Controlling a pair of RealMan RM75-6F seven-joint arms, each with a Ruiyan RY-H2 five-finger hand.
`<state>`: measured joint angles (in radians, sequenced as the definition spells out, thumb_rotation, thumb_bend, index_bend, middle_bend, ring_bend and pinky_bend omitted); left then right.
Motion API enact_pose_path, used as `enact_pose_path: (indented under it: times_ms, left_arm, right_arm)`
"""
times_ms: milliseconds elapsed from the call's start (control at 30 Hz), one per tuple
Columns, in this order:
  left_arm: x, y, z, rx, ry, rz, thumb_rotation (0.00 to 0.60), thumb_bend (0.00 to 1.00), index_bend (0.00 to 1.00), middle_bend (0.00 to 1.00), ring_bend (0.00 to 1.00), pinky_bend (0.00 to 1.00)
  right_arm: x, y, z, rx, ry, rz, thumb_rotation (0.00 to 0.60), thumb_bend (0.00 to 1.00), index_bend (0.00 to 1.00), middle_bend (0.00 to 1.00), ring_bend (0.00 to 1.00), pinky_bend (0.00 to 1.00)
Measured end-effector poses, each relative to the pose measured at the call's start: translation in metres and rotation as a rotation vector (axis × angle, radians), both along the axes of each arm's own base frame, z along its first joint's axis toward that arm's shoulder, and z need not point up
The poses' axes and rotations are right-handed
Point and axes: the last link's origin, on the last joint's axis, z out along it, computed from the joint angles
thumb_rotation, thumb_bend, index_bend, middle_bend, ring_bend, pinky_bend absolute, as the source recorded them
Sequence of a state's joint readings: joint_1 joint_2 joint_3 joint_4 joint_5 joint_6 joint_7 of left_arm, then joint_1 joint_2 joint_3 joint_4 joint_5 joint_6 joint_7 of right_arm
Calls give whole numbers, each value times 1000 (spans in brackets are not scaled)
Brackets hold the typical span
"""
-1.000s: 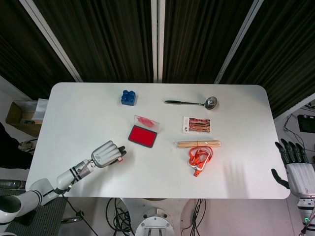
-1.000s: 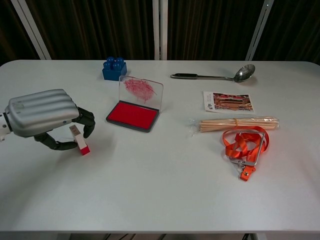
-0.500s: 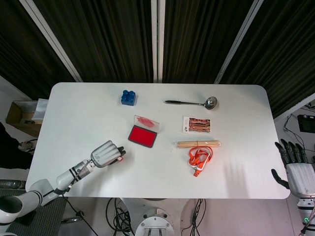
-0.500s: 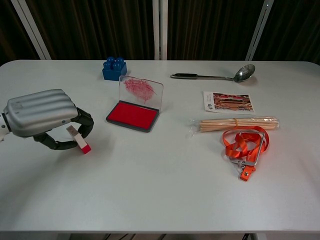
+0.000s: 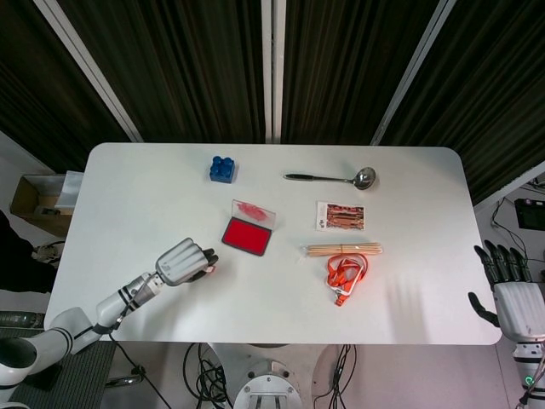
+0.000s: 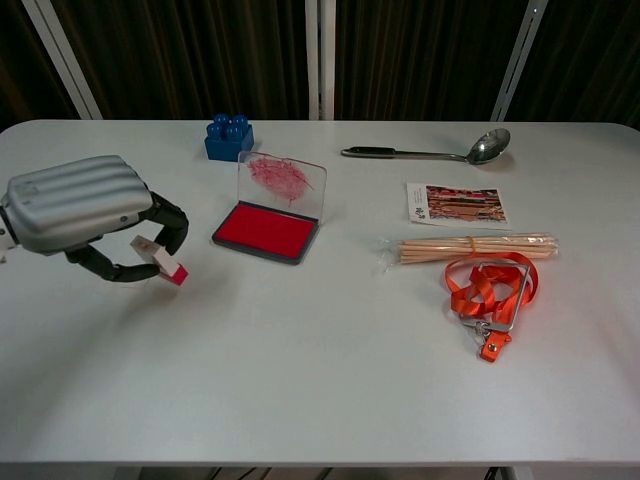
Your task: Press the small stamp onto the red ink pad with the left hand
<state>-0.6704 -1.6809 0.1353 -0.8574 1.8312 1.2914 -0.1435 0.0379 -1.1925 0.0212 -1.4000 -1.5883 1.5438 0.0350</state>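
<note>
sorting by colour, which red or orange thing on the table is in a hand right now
The small stamp, pinched in the left hand. The red ink pad and orange lanyard lie untouched on the table.

Lab: dark curtains [image 5: 170,60], cabling [image 5: 204,375]

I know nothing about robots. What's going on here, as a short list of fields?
left hand: holds the small stamp in its fingers, lifted off the table, left of the ink pad
stamp: tilted, red end toward the pad
ink pad: open, lid standing up, red surface bare
right hand: at the table's right edge, fingers apart, holding nothing
other things: blue block, ladle, photo card, bundle of sticks, orange lanyard
</note>
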Motion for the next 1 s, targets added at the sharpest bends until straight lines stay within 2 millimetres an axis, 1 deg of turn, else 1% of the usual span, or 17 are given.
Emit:
enact_pose_path:
  times_ms: [167,300,467,733,1000]
  left_arm:
    - [26,26,11,0,-75,23,600,366,594,559,855,1000]
    - [43,43,9,-31,-103,61,600,366,594,559,856,1000]
    - [65,59,-6,-69,-76,75,600,368,594,560,857,1000]
    - [86,77,-33,-98,-25,111,600,380,595,560,872,1000]
    - [97,92,-47,-79,23,126,600,394,600,564,875,1000]
  right_arm:
    - [0,-1,-2,4,-6,-1,600,229,0,0,0,0]
    - [-1,-1,-2,5,-10,-4,600,230,0,0,0,0]
    - [-2,-2,0,2,-10,-2,600,230,0,0,0,0]
    - [-4,-3,1,2,-11,-12,600,229,0,0,0,0]
    - [-7,-3,1,1,-16,-18,600,230,0,0,0,0]
